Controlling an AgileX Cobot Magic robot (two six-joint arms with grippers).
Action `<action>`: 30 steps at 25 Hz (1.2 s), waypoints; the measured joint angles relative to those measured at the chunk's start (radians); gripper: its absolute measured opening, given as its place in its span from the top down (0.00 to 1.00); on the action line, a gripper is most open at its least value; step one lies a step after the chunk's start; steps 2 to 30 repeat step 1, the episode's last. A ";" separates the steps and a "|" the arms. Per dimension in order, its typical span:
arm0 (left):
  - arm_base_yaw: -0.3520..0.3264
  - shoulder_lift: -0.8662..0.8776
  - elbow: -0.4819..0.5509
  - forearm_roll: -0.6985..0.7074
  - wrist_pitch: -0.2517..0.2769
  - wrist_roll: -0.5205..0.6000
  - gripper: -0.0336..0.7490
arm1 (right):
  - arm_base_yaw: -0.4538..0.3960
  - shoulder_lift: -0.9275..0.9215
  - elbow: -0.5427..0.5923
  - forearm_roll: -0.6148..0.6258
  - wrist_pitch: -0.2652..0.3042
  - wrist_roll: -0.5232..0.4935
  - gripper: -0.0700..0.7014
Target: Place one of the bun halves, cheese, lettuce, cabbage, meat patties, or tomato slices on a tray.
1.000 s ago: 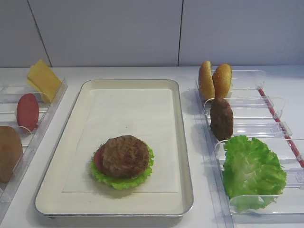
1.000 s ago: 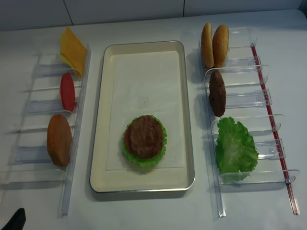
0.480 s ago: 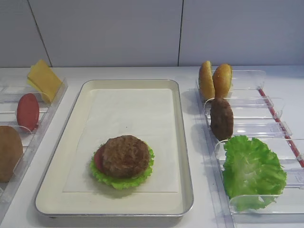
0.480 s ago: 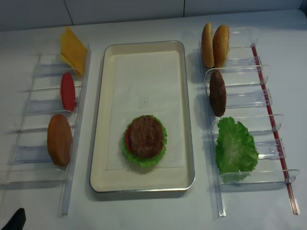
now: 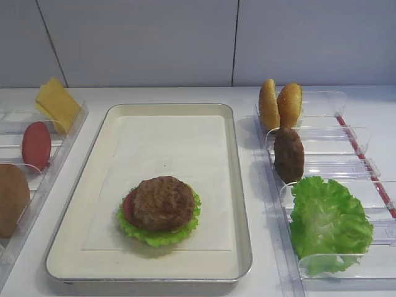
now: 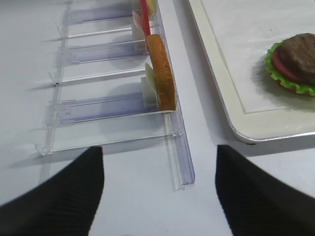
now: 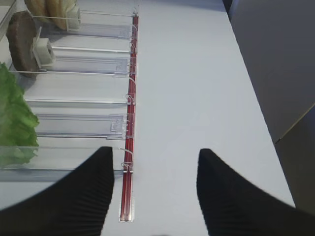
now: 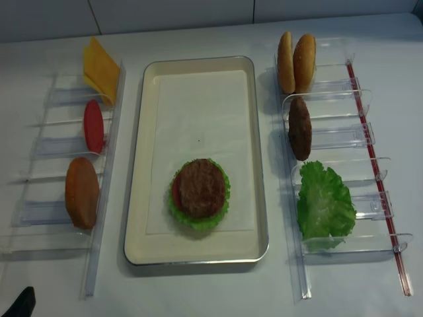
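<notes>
Nothing has moved. Both claws, left (image 6: 160, 196) and right (image 7: 155, 191), are apart, empty. Next, grab the cheese (image 8: 99, 69), at ten o'clock from the tray (image 8: 261, 218).

White tabletop (image 5: 185, 96), matte, evenly lit, soft shadows only. Behind it at 12 o'clock, pale grey wall panels (image 5: 142, 40) split by thin dark vertical seams. In right wrist view, table edge toward 3 o'clock, darker grey floor (image 7: 290, 64) beyond.

Right gripper (image 7: 155, 189): fingers spread apart, nothing between. Left gripper (image 6: 160, 189): fingers wide apart, nothing held.
</notes>
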 joint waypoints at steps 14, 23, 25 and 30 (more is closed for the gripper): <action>0.000 0.000 0.000 0.000 0.000 0.000 0.40 | 0.000 0.000 0.000 0.000 0.000 0.000 0.38; 0.000 0.000 0.000 0.000 0.000 0.000 0.40 | 0.000 0.000 0.000 0.000 0.000 0.000 0.38; 0.000 0.000 0.000 0.000 0.000 0.000 0.40 | 0.000 0.000 0.000 0.000 0.000 0.000 0.38; 0.000 0.000 0.000 0.000 0.000 0.000 0.40 | 0.000 0.000 0.000 0.000 0.000 0.000 0.38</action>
